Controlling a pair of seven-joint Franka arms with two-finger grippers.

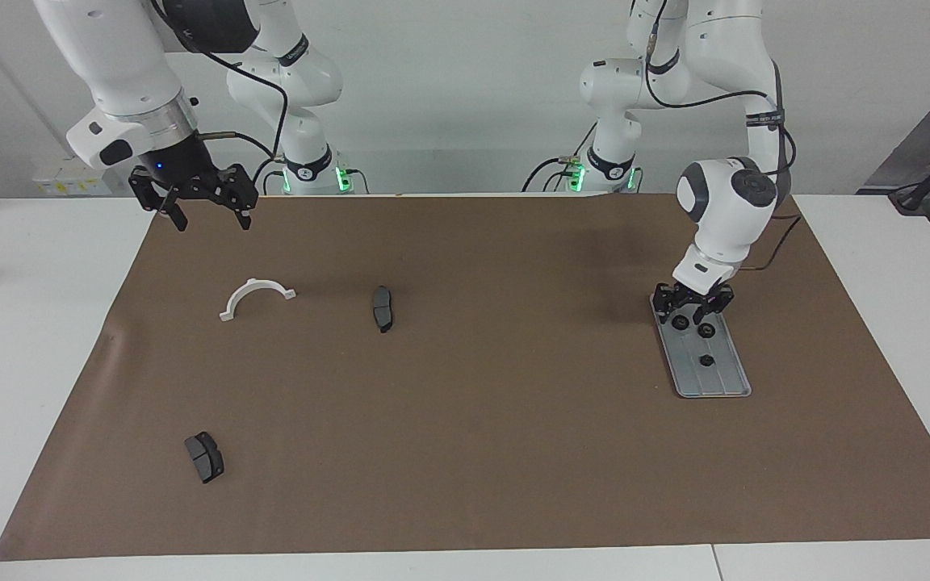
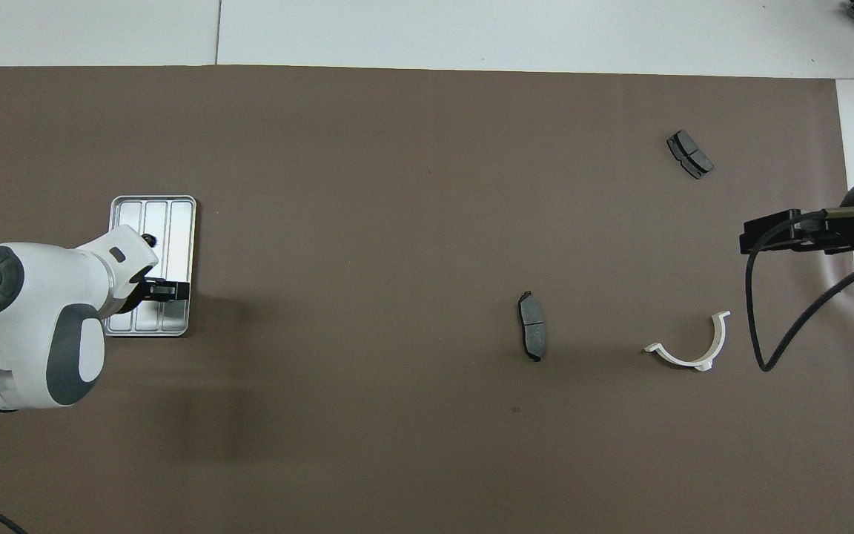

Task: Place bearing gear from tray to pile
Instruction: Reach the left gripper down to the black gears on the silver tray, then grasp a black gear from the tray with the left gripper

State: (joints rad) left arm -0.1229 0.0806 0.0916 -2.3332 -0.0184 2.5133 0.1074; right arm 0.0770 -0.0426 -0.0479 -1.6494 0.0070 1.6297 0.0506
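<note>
Worktop [image 1: 465, 452], brown-covered. Tray [image 1: 715, 373], ridged silver-grey metal, frame right: three small black round gears [image 1: 705, 360]. Left tool [image 1: 693, 311] down on the upper two, grip state unreadable. Right tool [image 1: 205, 211], upper left, released, waiting. You risk catching both neighbouring gears, or one slipping out.

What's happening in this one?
The left gripper is down at the tray, at the end nearer the robots, over two small black gears; whether it grips one is unclear. A third gear lies farther along the tray. The right gripper waits raised, open. Two brake pads and a white bracket lie untouched on the brown mat.
</note>
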